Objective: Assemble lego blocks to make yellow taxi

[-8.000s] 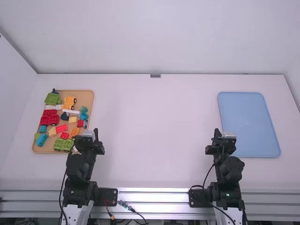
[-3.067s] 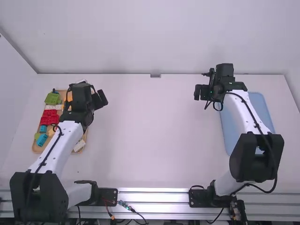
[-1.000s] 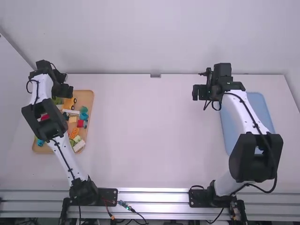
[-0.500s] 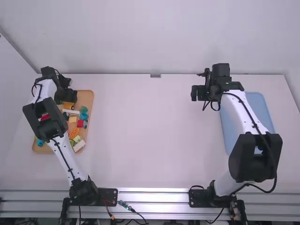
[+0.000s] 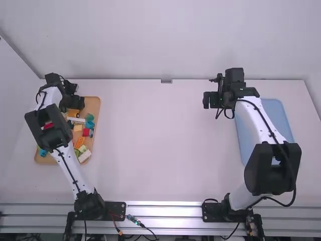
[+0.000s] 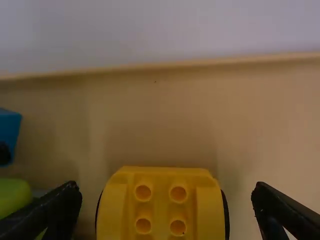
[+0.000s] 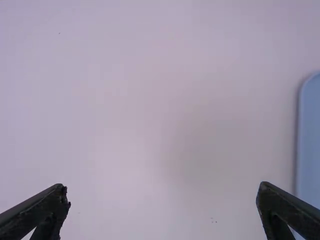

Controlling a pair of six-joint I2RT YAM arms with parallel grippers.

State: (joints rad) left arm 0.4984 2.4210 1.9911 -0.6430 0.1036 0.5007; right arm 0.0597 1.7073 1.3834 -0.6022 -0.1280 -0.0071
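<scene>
At upper left, the left claw (image 5: 75, 103) is spread over the yellow wheeled block (image 6: 161, 207); it should lower straight, then squeeze evenly

Tray (image 5: 94, 107): placed at left on the surface (image 5: 160, 150).
Second tray (image 5: 276, 110): placed at right, well apart from the first.
Car base (image 6: 161, 200): set in the left tray, toward its far edge.
Bar (image 5: 75, 120): laid in the same tray, before the car base.
Further blocks (image 5: 84, 156): distributed in that tray, before the bar.
</scene>
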